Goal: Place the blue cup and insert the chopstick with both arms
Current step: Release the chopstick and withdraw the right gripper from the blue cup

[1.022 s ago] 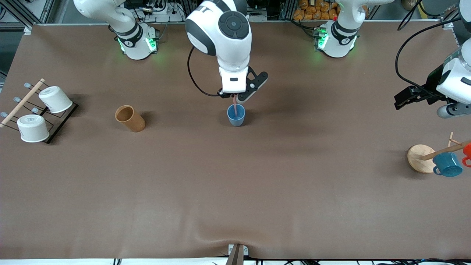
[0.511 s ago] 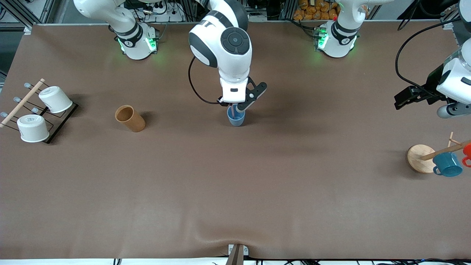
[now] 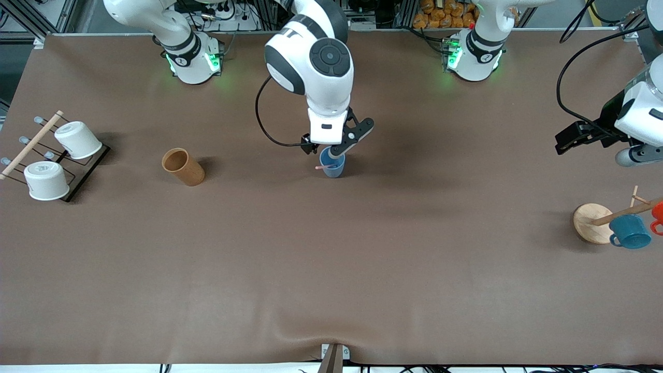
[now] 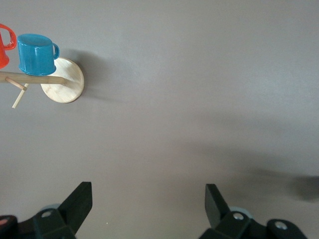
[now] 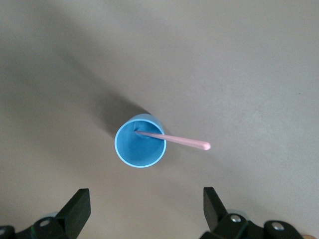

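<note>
The blue cup [image 3: 333,166] stands upright mid-table, also in the right wrist view [image 5: 140,147]. The pale-pink chopstick [image 3: 322,167] rests in it, its lower end inside and its upper end leaning out over the rim toward the right arm's end; it also shows in the right wrist view [image 5: 179,141]. My right gripper [image 3: 323,150] hovers just over the cup, open and empty, its fingertips [image 5: 77,206] apart. My left gripper [image 3: 570,140] waits open and empty at the left arm's end of the table, seen in the left wrist view [image 4: 148,204].
A brown cup [image 3: 182,166] stands tilted toward the right arm's end. A wire rack [image 3: 77,181] with two white cups and a wood dowel is at that end. A wooden mug tree [image 3: 590,223] with a teal mug [image 3: 629,231] and a red mug [image 3: 658,212] is below my left gripper.
My right gripper came down over the blue cup, opened and let go of the chopstick, which now leans in the cup. The left arm has not moved.
</note>
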`<state>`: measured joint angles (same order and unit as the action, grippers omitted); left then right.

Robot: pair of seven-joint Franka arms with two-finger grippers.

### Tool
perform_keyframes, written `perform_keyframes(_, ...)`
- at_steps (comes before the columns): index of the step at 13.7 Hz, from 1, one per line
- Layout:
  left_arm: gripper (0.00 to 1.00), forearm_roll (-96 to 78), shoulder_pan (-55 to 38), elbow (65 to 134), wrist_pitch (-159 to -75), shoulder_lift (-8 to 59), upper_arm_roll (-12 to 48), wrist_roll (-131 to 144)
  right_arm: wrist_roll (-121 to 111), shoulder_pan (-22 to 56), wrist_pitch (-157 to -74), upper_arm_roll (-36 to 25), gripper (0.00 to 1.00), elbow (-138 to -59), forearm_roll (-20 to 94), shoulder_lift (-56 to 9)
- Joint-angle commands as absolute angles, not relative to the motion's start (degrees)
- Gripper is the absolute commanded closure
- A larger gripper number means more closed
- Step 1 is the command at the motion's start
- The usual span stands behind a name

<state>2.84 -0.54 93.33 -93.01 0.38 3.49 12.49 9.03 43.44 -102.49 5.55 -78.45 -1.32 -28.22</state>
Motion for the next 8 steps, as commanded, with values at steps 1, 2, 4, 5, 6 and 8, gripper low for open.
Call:
perform_keyframes(1, 0.0, 2.02, -0.26, 93.34, -93.34, -0.18, 3.52, 11.87, 10.72, 39.83, -101.34, 6.06, 0.0, -79.28, -2.02, -24.88)
perform_keyframes(2, 0.0, 2.11, -0.26, 93.34, -93.34, -0.18, 3.52, 11.87, 10.2, 37.9, -100.64, 6.15, 0.0, -79.28, -1.76, -24.18)
perform_keyframes(4, 0.0, 2.02, -0.26, 93.34, -93.34, -0.26, 3.52, 11.87, 9.76, 33.68, -99.06, 6.24, 0.0, -79.54, -1.41, -22.86)
perform_keyframes(5, 0.0, 2.02, -0.26, 93.25, -93.34, -0.35, 3.52, 11.87, 9.32, 31.49, -98.62, 6.33, 0.0, -79.63, -1.32, -22.33)
perform_keyframes(6, 0.0, 2.02, -0.26, 93.25, -93.34, -0.44, 3.52, 11.87, 7.84, 29.46, -97.83, 6.42, 0.0, -79.63, -1.32, -21.72)
perform_keyframes(8, 0.0, 2.02, -0.35, 93.34, -93.34, -0.53, 3.6, 11.87, 4.93, 25.16, -94.76, 6.42, 0.0, -79.63, -1.23, -19.7)
